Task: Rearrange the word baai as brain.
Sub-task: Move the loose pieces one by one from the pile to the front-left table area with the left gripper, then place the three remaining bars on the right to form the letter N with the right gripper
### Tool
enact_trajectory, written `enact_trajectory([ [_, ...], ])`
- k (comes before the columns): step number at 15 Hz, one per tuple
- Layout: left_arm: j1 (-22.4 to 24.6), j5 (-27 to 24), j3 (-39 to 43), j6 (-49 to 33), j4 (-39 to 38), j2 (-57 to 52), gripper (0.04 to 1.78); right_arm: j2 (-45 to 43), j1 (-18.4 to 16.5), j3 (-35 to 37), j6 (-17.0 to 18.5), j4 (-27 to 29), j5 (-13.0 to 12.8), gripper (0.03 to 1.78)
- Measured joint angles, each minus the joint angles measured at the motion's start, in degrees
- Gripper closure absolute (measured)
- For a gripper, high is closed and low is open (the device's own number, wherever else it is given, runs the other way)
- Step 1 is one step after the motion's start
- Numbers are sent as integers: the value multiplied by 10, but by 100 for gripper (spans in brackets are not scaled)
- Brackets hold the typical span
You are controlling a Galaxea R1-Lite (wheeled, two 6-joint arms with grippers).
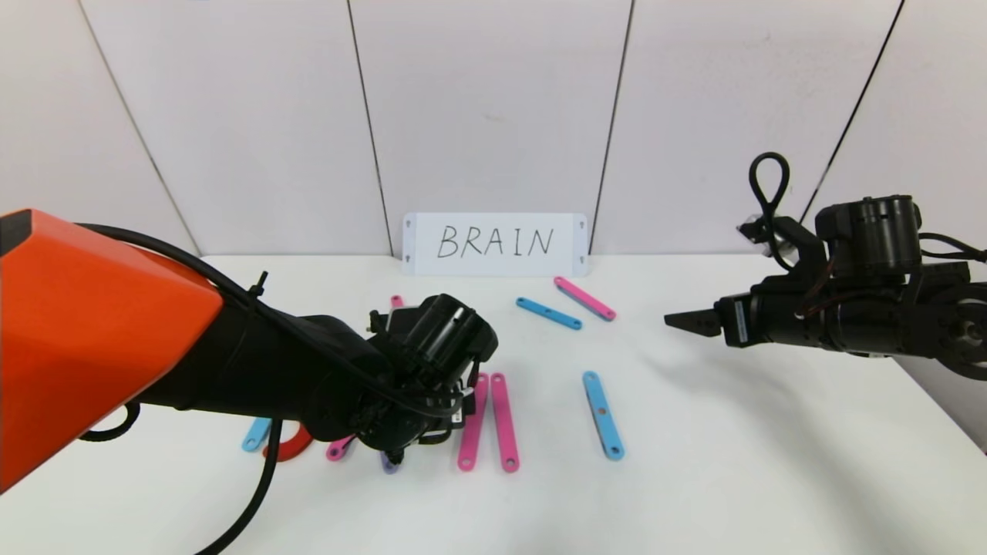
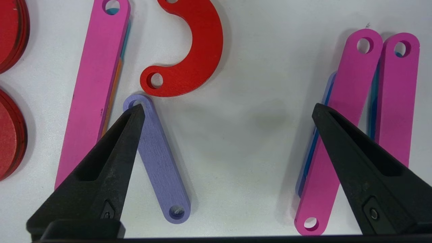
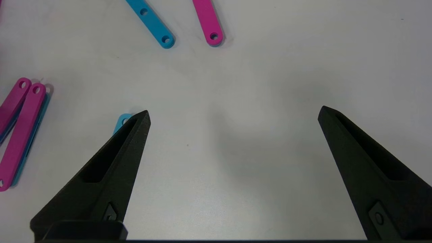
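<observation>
Counted on the white tabletop (image 1: 732, 462): two flat pink plastic bars (image 1: 488, 422) with end holes lie side by side at the middle; blue edges show beneath them in the wrist views. A third pink bar (image 1: 585, 298) and a blue bar (image 1: 548, 313) lie apart near the back, and one blue bar (image 1: 603, 415) lies alone to the right of the pair. The left wrist view adds one more pink bar (image 2: 92, 91), one purple bar (image 2: 158, 160), one red C-shaped curve (image 2: 192, 54) just beside the purple bar's end, and red curves (image 2: 10, 101), cut off at the frame edge. The left gripper (image 2: 227, 109) hovers low over these, jaws spread wide, holding nothing. The right gripper (image 3: 233, 114) hangs at the right above bare table, likewise spread and empty. A white card handwritten BRAIN (image 1: 495, 243) leans on the grey panelled wall (image 1: 493, 108).
</observation>
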Motion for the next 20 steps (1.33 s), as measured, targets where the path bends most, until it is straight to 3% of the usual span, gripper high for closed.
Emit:
enact_trajectory([
  [6, 15, -2, 3, 41, 2, -26, 8, 0, 0, 0, 0, 0, 0, 7],
  [11, 73, -116, 25, 106, 2, -60, 8, 0, 0, 0, 0, 0, 0, 7],
  [20, 110, -158, 70, 113, -2, -85, 8, 0, 2, 1, 0, 0, -1, 7],
])
